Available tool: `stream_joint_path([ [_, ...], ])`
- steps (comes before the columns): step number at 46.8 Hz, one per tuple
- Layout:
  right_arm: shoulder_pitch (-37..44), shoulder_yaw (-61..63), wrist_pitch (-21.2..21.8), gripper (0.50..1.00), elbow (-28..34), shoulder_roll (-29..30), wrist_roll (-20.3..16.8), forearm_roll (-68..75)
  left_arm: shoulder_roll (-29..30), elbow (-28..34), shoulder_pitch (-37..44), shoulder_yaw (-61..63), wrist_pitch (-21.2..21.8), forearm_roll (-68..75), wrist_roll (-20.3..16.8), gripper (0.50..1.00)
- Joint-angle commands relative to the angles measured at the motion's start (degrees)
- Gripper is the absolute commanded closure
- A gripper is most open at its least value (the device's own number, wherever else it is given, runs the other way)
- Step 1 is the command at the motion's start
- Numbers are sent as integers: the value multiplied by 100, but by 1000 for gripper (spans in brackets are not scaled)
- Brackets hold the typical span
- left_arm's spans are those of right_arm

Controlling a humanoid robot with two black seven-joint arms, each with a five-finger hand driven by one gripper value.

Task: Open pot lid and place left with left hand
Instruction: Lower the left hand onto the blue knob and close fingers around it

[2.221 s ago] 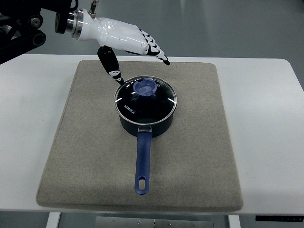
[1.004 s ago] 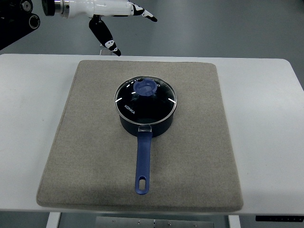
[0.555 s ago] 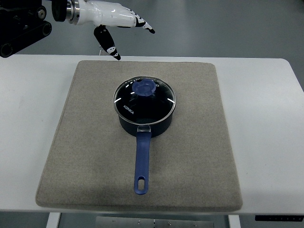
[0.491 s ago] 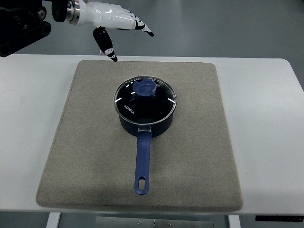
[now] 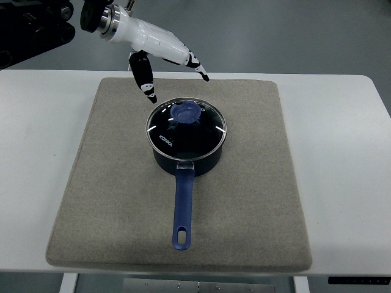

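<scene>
Blue knob point(image 5: 185, 112) on the glass lid point(image 5: 186, 126) sits just below and between the spread, empty fingers point(image 5: 194, 63) of the left hand point(image 5: 160, 52) — lid closed on the pot point(image 5: 186, 152). Better to lower straight, thumb and fingers around the knob — then lift vertically.

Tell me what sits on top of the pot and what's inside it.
A glass lid with a blue knob covers the pot, untouched by the open left hand. Through the glass only dark interior shows; any contents cannot be made out.
</scene>
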Motion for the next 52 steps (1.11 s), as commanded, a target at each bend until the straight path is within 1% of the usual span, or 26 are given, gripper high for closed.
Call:
stream_joint_path([
  [1,0,0,0,583,2,0,0,-5,-8,-60,-18,2,-30,12,0,523],
  [8,0,0,0,583,2,0,0,4,-17,-253,-105,10,-118,21,0,523],
  [13,0,0,0,583,-6,0,0,4,-26,-394,-211,10,-390,29,0,523],
  [21,0,0,0,583,2,0,0,-5,-95,-420,-369,10,-584,275,0,514],
  [25,0,0,0,583,2,0,0,4,-236,-411,-361,10,-593,372,0,514],
  [30,0,0,0,583,2,0,0,-5,-272,-394,-361,10,-584,390,0,514],
  [52,0,0,0,583,-6,0,0,4,-219,-490,-308,37,-584,697,0,514],
])
